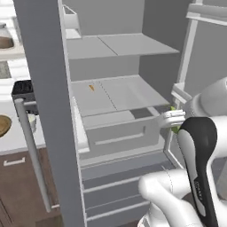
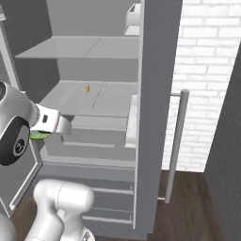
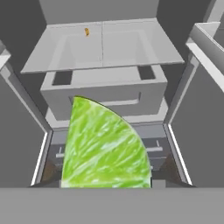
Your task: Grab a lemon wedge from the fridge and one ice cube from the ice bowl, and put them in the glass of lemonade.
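Observation:
The grey fridge (image 1: 115, 95) stands open before me, with its shelves and drawers in sight. My gripper (image 3: 107, 171) is shut on the lemon wedge (image 3: 103, 144), a yellow-green slice that hides most of the fingertips. From the base, the gripper (image 1: 168, 119) (image 2: 61, 126) hovers just outside the fridge at drawer height, and green slivers of the wedge (image 1: 177, 129) (image 2: 40, 136) peek out beside the hand. At the far left, part of the brown ice bowl (image 1: 3, 125) lies on the counter. Beside it a small whitish cup (image 1: 32, 122) is half hidden by the door handle.
The open left door (image 1: 46, 102) with its long bar handle (image 1: 31, 150) stands between me and the counter. The right door (image 2: 157, 94) stands open too. A small orange item (image 3: 86, 31) lies on the middle shelf. A black toaster (image 1: 22, 91) sits on the counter.

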{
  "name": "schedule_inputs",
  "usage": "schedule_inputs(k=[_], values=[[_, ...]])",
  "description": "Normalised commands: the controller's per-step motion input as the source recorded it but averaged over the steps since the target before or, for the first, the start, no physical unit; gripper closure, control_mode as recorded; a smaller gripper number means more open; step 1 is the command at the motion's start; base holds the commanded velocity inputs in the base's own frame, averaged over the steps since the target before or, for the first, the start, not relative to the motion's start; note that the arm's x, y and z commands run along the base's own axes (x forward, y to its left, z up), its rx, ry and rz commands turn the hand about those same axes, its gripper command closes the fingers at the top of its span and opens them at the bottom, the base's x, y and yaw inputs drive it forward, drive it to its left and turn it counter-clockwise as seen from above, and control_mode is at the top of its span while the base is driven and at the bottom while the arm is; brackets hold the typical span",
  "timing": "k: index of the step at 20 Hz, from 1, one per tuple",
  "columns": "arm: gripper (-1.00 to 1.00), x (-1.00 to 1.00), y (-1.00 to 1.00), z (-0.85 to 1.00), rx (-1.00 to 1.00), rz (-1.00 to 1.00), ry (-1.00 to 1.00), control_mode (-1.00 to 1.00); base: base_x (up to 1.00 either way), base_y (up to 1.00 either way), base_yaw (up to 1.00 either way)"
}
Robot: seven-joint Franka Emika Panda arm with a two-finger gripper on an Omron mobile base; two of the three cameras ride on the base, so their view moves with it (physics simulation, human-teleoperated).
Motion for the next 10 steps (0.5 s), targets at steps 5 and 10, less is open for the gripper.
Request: schedule_inputs(k=[5, 10], values=[[1.00, 0.00, 0.00, 0.00, 0.00, 0.00, 0.00, 1.00, -0.06, 0.70, -0.67], [1.00, 0.00, 0.00, 0.00, 0.00, 0.00, 0.00, 1.00, -0.23, 0.50, -0.68]])
